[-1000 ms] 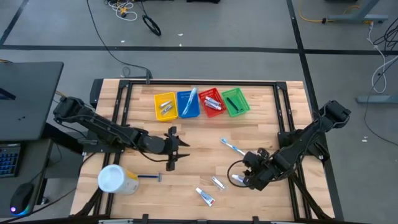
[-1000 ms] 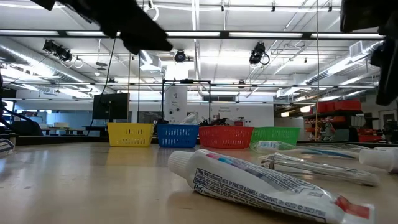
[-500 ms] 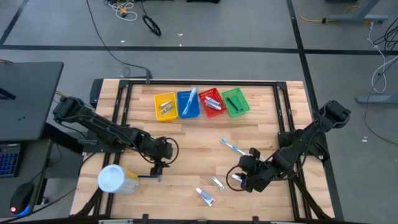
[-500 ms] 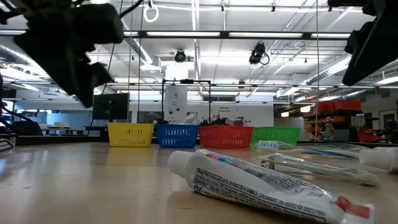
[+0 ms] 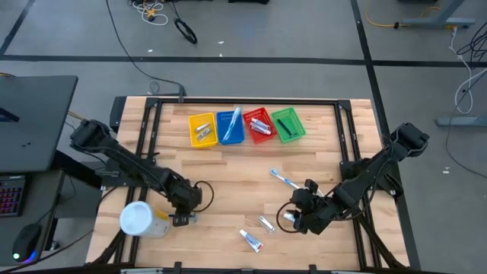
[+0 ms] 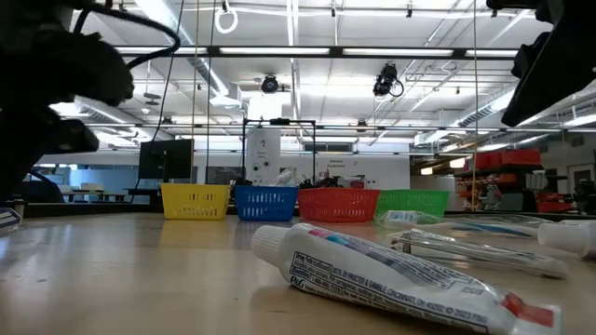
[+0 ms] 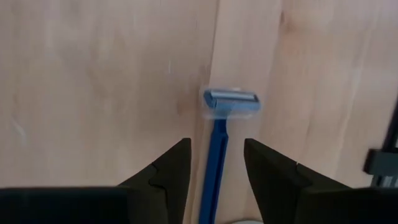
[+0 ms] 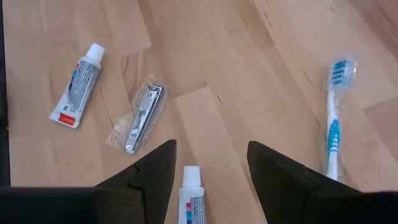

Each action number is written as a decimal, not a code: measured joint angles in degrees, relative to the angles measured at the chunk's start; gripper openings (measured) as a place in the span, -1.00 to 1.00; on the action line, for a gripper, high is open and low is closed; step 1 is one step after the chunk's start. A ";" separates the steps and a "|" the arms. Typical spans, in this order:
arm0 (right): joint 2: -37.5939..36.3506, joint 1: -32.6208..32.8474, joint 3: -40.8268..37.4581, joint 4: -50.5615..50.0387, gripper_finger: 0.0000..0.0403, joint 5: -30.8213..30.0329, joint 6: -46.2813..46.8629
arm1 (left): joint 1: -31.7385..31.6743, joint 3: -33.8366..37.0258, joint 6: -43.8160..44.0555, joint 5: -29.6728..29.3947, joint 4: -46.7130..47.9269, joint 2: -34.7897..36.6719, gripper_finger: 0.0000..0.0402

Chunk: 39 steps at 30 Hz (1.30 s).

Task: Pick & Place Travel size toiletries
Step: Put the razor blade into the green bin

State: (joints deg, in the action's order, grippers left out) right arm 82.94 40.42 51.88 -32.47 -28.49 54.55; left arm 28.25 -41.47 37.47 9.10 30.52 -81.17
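Left gripper [image 7: 214,168] is down low over the wooden counter [image 5: 236,175] at about 7 o'clock, its two dark fingers [image 7: 171,171] parted narrowly with the blue razor [image 7: 222,124] running straight up between them; the handle sits in the gap with wood showing on both sides, so no grip on it as far as the wrist view tells. The razor's head lies flat on the boards just past the fingertips, and right behind that arm, at 8 o'clock, stands the big white-and-yellow container [image 5: 143,220]. Over on the other side, the right gripper [image 8: 208,165] hovers at roughly 4 o'clock, spread wide and carrying nothing, with the cap end of a small white tube [image 8: 191,202] lying on the counter between its fingers. Ahead of it lie another white tube with red print [image 8: 78,87], a wrapped nail clipper [image 8: 140,118] and a wrapped blue toothbrush [image 8: 334,118], all apart from one another. From above, the toothbrush [image 5: 283,180] sits near the middle, the clipper [image 5: 265,224] and red-print tube [image 5: 251,241] toward 6 o'clock. Up at 12 o'clock, four baskets in a row: yellow basket [image 5: 202,129], blue basket [image 5: 230,126], red basket [image 5: 258,125], green basket [image 5: 288,124], each already carrying items.
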 joint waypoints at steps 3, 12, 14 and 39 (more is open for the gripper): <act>0.00 0.00 0.02 0.12 0.03 0.00 -0.02 | 1.24 -0.04 1.06 0.19 0.78 -2.38 -0.14; 0.02 0.00 0.00 0.09 0.03 0.02 -0.02 | 3.91 -0.04 3.05 -1.60 -0.48 -4.36 0.01; 0.02 0.00 0.00 0.11 0.03 0.02 -0.02 | 4.69 -0.04 3.47 -3.38 -0.48 -4.36 0.00; 0.02 0.00 0.00 0.17 0.03 0.04 -2.96 | 9.89 2.40 3.74 -11.74 -4.54 -4.28 -0.10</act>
State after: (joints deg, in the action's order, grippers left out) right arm 82.96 40.42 51.88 -32.29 -28.45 51.58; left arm 38.14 -39.07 41.22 -2.63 25.98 -85.45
